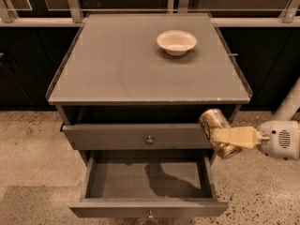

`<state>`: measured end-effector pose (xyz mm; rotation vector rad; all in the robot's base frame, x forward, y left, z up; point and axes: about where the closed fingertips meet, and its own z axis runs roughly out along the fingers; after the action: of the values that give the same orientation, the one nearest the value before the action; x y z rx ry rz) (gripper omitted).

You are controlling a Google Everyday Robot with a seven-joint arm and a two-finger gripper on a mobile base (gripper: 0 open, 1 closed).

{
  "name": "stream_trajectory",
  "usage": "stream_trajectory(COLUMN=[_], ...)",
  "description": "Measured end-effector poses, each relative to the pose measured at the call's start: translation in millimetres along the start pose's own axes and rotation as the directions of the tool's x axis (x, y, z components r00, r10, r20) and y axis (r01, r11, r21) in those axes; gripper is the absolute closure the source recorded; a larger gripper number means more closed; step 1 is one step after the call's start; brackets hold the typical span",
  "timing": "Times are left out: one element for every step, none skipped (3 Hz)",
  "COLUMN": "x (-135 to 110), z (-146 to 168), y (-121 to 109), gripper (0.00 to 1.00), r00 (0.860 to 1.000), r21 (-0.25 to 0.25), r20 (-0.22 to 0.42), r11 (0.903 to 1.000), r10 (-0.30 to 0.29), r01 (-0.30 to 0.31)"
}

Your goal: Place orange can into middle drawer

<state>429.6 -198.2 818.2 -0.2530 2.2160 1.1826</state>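
Note:
The orange can [213, 124] is held in my gripper [224, 137], tilted, silver end up, in front of the cabinet's right front corner. The gripper's pale fingers [236, 137] are shut across the can's side; the white wrist comes in from the right. The can hangs just right of and above the open middle drawer [149, 207], at the height of the upper drawer's right end. The middle drawer is pulled out, its grey inside bare, its knob at the bottom edge. The upper knobbed drawer [136, 136] is slightly ajar.
A white bowl [176, 42] stands on the grey cabinet top [117, 64] at the back right. Dark glass-fronted cabinets and metal posts run behind. Speckled floor lies on both sides. A pale arm segment [290, 104] rises at the right edge.

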Motion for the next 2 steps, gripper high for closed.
stream_trajectory(x=[0.3, -3.5], z=[0.8, -3.6], y=[-3.0, 3.3], gripper=[1.0, 1.0], r00=[1.0, 0.999], r21=[0.008, 0.017], r20=[0.007, 0.03], r11=[0.9999, 0.9998], r10=[0.005, -0.014], r01=[-0.005, 0.013])
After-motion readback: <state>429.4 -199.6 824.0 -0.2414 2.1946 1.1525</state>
